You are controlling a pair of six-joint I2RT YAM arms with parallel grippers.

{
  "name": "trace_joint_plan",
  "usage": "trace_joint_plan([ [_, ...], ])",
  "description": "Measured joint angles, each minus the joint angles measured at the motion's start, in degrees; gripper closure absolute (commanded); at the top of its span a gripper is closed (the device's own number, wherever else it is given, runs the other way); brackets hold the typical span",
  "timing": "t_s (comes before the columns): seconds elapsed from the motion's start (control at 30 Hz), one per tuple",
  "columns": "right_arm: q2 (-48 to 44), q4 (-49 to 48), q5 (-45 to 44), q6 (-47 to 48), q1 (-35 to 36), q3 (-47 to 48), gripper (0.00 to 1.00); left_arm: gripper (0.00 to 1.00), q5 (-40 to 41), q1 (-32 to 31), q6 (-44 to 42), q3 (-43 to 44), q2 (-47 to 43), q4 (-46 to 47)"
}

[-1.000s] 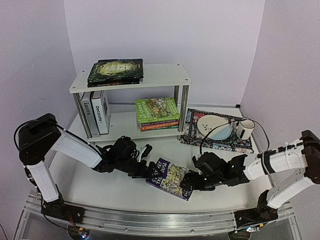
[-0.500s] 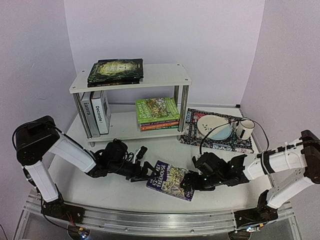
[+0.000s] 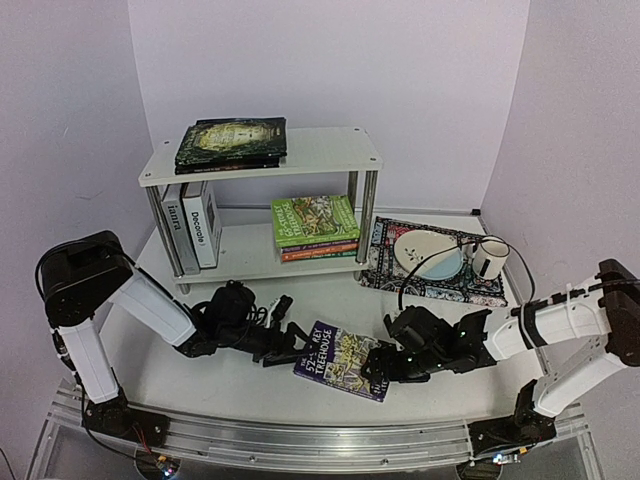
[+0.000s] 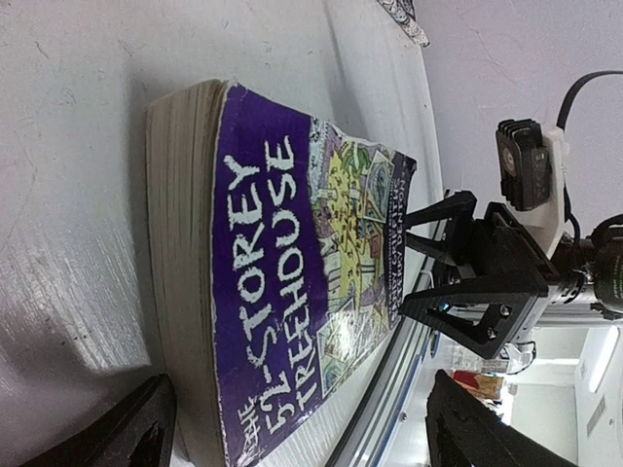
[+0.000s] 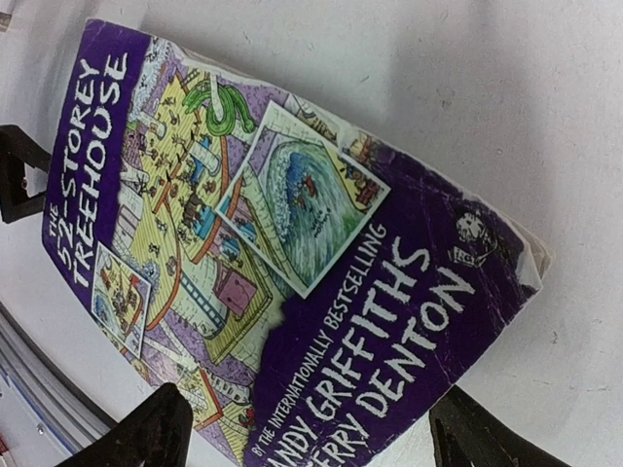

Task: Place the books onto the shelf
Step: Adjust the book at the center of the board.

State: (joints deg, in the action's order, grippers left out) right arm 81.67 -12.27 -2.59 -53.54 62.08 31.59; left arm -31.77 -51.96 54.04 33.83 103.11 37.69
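One of the books, a purple "52-Storey Treehouse" paperback [image 3: 340,358], lies flat on the table in front of the shelf [image 3: 300,150]. My left gripper [image 3: 287,328] is open just left of it, and the book's [image 4: 292,292] title end lies in line between its fingers. My right gripper [image 3: 378,364] is open at the book's [image 5: 282,243] author-name end and holds nothing. Dark books [image 3: 232,140] lie on the shelf's top board. Two white hardbacks [image 3: 192,228] stand on the lower board beside a green and orange stack [image 3: 315,225].
A dark patterned mat [image 3: 435,262] lies right of the shelf with a pale bowl [image 3: 428,252] and a white mug [image 3: 490,257] on it. Walls close in the back and both sides. A metal rail [image 3: 300,440] runs along the near edge.
My left gripper has drawn back slightly to the left, still at the book's left end. The right gripper and the book have barely moved.
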Motion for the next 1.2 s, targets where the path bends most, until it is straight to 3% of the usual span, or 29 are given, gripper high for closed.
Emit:
trace_joint_plan([
  [0.13, 0.0, 0.0, 0.0, 0.0, 0.0, 0.0, 0.16, 0.13, 2.0, -0.1, -0.1, -0.2, -0.4, -0.2],
  [0.23, 0.0, 0.0, 0.0, -0.1, 0.0, 0.0, 0.16, 0.22, 3.0, -0.4, -0.3, -0.2, -0.4, -0.4],
  [0.6, 0.7, 0.8, -0.5, -0.1, 0.0, 0.0, 0.16, 0.87, 2.0, -0.8, -1.7, 2.2, 0.8, -6.0],
  [0.7, 0.7, 1.2, -0.9, 0.0, 0.0, 0.0, 0.16, 0.99, 1.9, -0.7, -1.7, 2.4, 0.8, -7.0],
  [1.2, -4.7, 5.2, -5.4, 3.5, 0.0, 0.2, 0.03, 1.00, 1.4, -0.3, -1.5, 2.5, -5.7, -7.6],
])
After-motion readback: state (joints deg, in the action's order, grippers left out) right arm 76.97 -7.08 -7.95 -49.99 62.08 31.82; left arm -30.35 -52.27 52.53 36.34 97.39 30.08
